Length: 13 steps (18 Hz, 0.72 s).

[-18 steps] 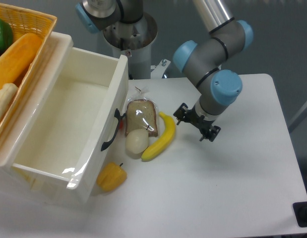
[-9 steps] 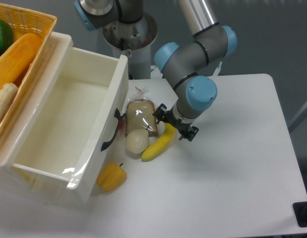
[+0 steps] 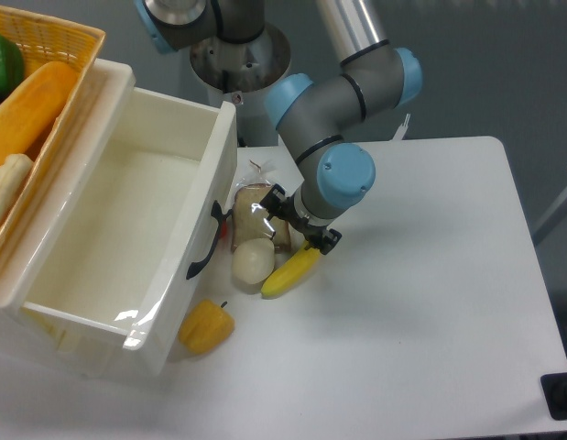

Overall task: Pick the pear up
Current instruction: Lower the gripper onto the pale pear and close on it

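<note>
The pear is pale cream-white and roundish. It lies on the white table between the bin's black handle and the yellow banana, just in front of a bagged bread slice. My gripper hangs just right of and behind the pear, over the bread and the banana's upper end. Its black fingers point down with a gap between them and hold nothing. It does not touch the pear.
A large white plastic bin stands at the left with a black handle. A yellow-orange bell pepper lies in front of it. A wicker basket with produce sits at the far left. The robot base stands behind.
The arm has swung left across the table, bringing the gripper from right of the banana to over the bread and banana, close to the pear. The objects have not moved.
</note>
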### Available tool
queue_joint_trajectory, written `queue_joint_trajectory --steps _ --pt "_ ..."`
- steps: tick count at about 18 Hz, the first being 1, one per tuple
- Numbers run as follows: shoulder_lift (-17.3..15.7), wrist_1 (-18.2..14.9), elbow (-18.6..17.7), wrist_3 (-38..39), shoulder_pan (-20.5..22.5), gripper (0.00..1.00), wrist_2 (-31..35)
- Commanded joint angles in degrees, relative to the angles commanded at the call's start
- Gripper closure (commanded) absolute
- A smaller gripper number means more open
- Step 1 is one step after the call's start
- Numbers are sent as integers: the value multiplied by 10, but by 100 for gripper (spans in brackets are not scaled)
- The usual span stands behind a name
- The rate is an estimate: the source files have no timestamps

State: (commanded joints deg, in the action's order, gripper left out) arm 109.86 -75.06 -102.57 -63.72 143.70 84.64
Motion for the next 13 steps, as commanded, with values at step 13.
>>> queue_joint_trajectory --steps 13 --pt "15 3 -2 23 -11 48 2"
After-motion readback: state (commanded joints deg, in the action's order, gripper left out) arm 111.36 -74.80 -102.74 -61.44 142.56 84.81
